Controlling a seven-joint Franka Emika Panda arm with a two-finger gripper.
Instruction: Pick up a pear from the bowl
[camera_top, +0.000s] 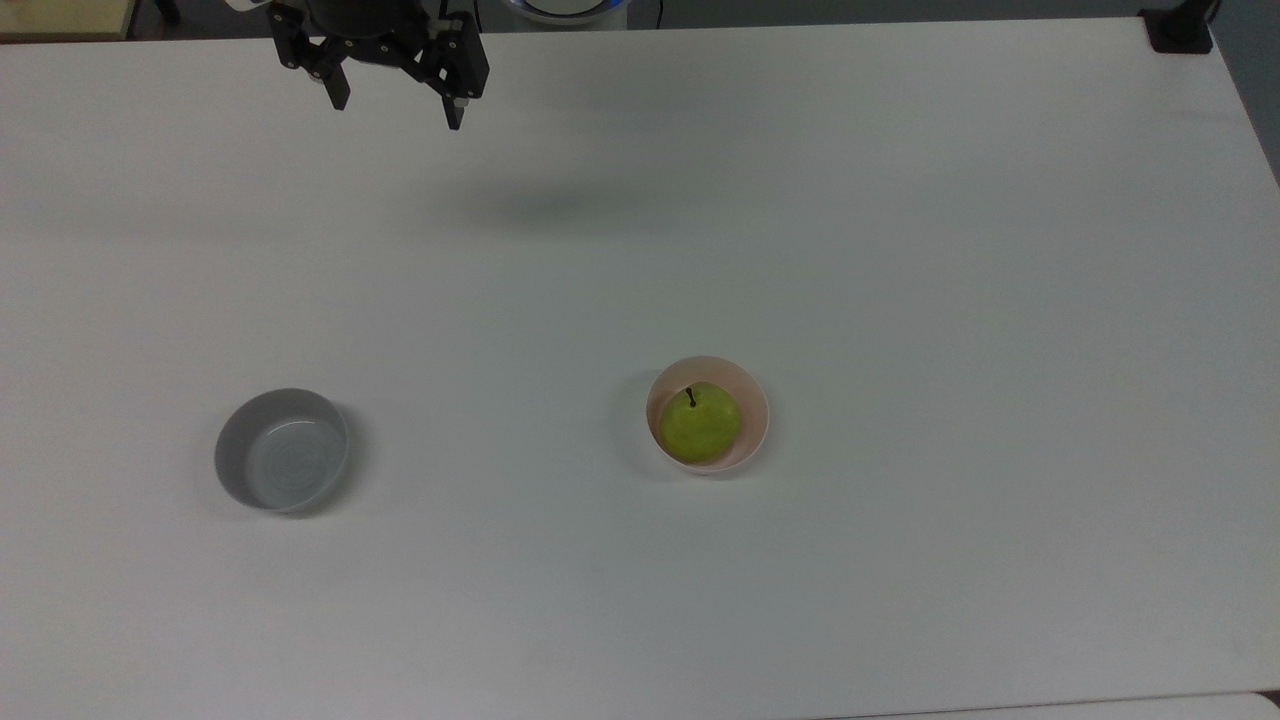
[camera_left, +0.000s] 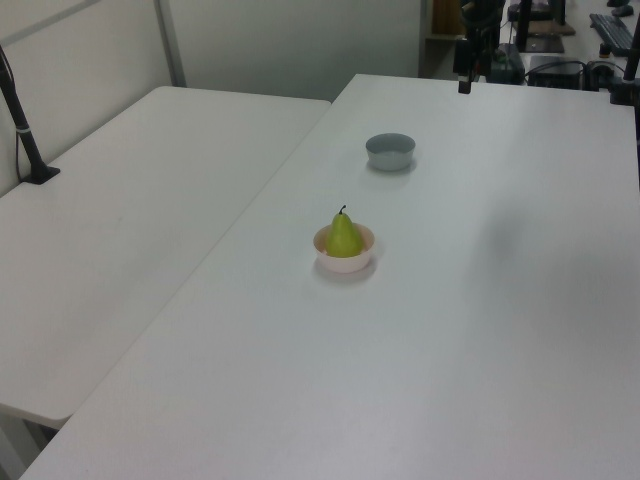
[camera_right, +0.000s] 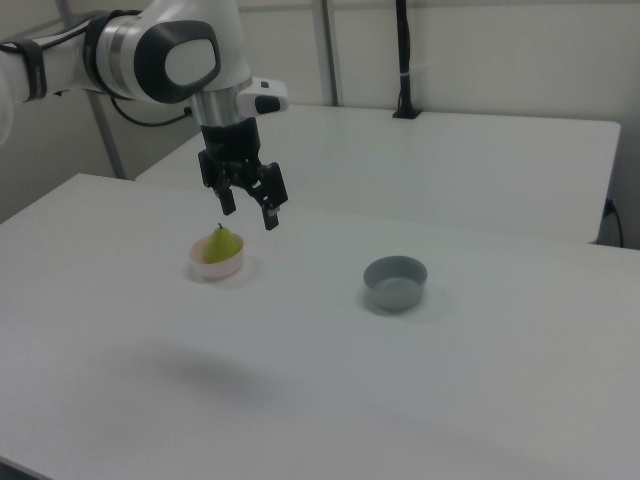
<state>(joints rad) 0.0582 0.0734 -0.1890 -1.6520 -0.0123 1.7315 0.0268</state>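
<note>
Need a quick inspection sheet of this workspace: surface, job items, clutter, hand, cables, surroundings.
Surface: white table, bare apart from two bowls.
Job's things: pear sits upright, stem up, in the pink bowl.
Clutter: grey bowl, nothing in it, apart from the pink bowl, toward the top view's left.
Hand: hand open, holding nothing, raised near the table's far edge in the top view, well away from the pear.
Cables: dark cable by the arm.
Surroundings: second white table alongside, black post standing on it; pale partition walls behind.

Lab – bare white tables (camera_top: 900, 250), partition walls (camera_left: 280, 45), robot arm (camera_right: 150, 55)
</note>
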